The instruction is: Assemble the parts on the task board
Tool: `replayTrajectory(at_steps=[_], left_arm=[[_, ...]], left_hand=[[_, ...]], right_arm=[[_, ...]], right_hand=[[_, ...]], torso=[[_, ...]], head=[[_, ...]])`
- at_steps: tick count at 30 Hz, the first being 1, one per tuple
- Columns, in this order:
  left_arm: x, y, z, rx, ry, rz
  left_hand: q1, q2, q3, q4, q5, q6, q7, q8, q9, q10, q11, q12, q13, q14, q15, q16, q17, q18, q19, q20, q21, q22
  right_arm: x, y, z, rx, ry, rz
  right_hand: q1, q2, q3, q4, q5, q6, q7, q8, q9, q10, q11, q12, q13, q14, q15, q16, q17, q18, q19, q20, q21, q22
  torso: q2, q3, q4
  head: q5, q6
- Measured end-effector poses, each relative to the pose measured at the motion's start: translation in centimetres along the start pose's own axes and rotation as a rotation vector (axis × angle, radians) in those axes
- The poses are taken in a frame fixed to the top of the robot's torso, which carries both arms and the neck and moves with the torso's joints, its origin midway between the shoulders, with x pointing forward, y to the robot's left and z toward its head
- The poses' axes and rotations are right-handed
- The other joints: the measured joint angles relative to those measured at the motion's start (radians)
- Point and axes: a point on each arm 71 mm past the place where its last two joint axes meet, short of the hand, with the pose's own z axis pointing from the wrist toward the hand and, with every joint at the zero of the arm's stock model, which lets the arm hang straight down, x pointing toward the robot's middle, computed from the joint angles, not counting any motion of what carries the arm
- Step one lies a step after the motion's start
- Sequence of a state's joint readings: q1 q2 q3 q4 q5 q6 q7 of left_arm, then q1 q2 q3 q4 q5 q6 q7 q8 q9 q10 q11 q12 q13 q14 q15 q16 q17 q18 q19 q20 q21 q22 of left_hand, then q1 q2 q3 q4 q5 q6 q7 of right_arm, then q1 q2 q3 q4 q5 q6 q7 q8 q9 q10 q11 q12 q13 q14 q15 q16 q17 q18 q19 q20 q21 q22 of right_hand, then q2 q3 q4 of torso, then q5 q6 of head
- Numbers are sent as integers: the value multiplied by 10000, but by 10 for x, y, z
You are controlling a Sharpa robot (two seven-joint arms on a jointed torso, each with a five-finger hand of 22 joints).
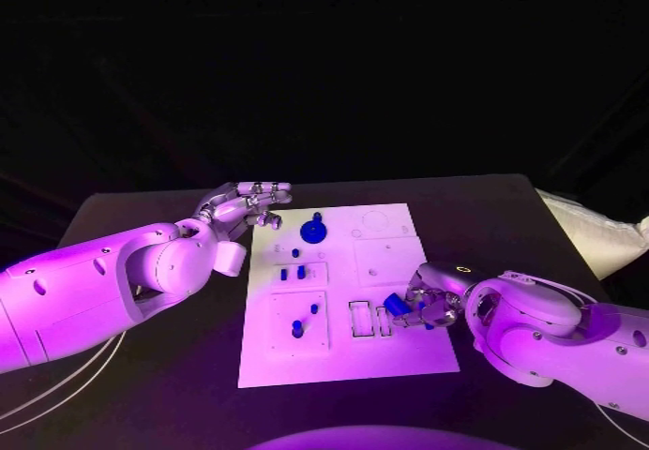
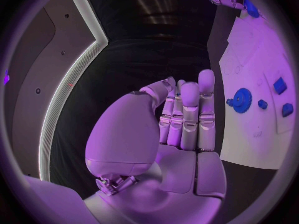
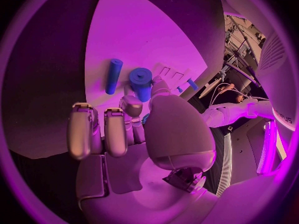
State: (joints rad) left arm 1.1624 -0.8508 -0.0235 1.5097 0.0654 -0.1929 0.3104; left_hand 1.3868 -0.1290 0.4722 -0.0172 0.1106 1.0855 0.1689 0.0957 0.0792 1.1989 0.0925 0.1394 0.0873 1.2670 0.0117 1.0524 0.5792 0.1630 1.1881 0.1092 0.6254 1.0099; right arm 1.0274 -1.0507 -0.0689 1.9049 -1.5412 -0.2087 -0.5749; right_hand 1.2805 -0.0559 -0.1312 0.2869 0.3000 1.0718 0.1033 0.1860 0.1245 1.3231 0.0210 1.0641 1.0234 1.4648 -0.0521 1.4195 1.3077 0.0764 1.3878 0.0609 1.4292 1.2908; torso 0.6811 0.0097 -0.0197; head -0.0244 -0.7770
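A flat white rectangular task board (image 1: 392, 352) lies on the black worktop (image 1: 149, 211). On it are a blue toothed gear (image 1: 314, 231) and small blue pegs (image 1: 297, 328). The jointed fingers (image 1: 265, 194) are silver.

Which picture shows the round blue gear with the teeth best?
The left wrist view: the blue gear lies flat on the white task board, close enough to show its toothed rim. The head view shows it smaller, near the board's far edge by the left hand. I cannot pick it out in the right wrist view.
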Motion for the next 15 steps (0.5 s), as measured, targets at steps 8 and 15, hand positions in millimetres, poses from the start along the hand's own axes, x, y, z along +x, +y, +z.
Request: replayTrajectory(at_steps=[8, 15], left_arm=[[0, 0, 0, -16, 2, -4], [-1, 0, -1, -29, 10, -9]], left_hand=[[0, 0, 0, 0, 0, 0, 0, 0, 0, 0, 0, 0, 8, 0, 0, 0, 0, -1, 0, 0, 0, 0], [0, 0, 0, 0, 0, 0, 0, 0, 0, 0, 0, 0, 7, 0, 0, 0, 0, -2, 0, 0, 0, 0]], right_arm=[[2, 1, 1, -42, -142, 89], [2, -4, -9, 55, -591, 594]], right_hand=[[30, 320, -41, 16, 524, 135, -136, 146, 103, 95, -93, 220, 328, 0, 0, 40, -1, 0, 0, 0, 39, 56], [80, 602, -96, 16, 1457, 296, -188, 156, 120, 287, -164, 452, 712, 6, -6, 97, -2, 2, 88, -89, 117, 173]], torso=[[-5, -6, -12], [-10, -6, -16]], head=[[13, -10], [-11, 2]])
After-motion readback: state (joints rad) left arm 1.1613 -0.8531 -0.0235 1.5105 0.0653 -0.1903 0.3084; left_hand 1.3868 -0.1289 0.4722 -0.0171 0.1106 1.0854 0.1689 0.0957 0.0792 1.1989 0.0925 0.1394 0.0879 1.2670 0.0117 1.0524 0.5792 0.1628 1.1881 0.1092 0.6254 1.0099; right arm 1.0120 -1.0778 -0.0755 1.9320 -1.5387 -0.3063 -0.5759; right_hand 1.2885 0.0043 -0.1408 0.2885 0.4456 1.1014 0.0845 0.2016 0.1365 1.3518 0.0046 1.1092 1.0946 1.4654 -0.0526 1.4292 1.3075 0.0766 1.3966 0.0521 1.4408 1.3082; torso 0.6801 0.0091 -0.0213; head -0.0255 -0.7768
